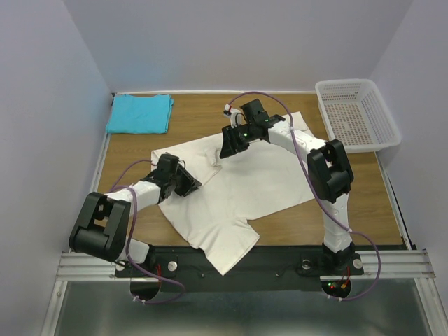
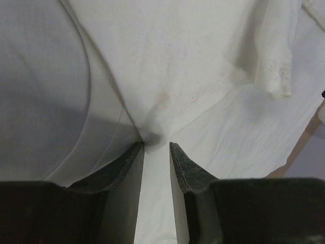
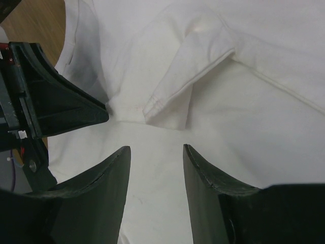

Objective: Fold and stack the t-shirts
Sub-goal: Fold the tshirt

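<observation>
Judging by its wrinkles, we expect the white shirt (image 1: 259,185) to be light, limp and apt to slide on the table (image 1: 210,112), so hems and sleeve seams are the places to pinch. It lies spread mid-table; the blue shirt (image 1: 140,113) sits folded at the far left corner. The left gripper (image 2: 156,146) straddles a cloth pucker, jaws narrowly apart, not visibly clamped. The right gripper (image 3: 155,148) hangs half open over a sleeve, empty.

Cream t-shirt (image 1: 259,182): soft matt cloth. Table (image 1: 203,115): wood-grain, likely laminate. Basket (image 1: 348,82): white plastic mesh.
</observation>
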Controlling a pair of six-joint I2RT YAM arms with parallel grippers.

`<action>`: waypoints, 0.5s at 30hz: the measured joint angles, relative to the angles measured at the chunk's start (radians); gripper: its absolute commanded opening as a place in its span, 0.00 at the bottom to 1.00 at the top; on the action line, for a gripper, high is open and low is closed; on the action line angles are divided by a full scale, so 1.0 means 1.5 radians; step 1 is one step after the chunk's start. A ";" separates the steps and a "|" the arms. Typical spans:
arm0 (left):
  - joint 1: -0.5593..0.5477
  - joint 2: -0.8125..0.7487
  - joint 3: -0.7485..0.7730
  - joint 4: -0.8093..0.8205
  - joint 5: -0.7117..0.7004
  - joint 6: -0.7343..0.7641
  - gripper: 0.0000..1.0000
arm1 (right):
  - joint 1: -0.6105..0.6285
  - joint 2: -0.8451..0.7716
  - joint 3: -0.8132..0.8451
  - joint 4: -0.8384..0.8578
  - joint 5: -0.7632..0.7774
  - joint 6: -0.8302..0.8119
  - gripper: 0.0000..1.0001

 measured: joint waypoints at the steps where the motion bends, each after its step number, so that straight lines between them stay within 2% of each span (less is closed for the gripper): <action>1: 0.000 0.001 0.002 0.001 -0.002 0.000 0.32 | 0.000 0.000 0.000 0.000 0.000 0.000 0.52; 6: 0.000 0.009 0.006 0.001 -0.006 0.000 0.22 | 0.000 0.000 0.000 0.000 0.000 0.000 0.52; 10: 0.000 0.013 0.007 0.001 -0.006 0.000 0.06 | 0.000 0.000 0.000 0.000 -0.001 0.002 0.52; 13: 0.000 0.012 0.007 0.002 -0.005 0.003 0.00 | 0.000 0.001 0.000 0.001 -0.007 0.008 0.52; 15: 0.000 0.010 0.007 0.001 -0.005 0.005 0.00 | 0.001 0.005 0.003 0.000 -0.014 0.017 0.52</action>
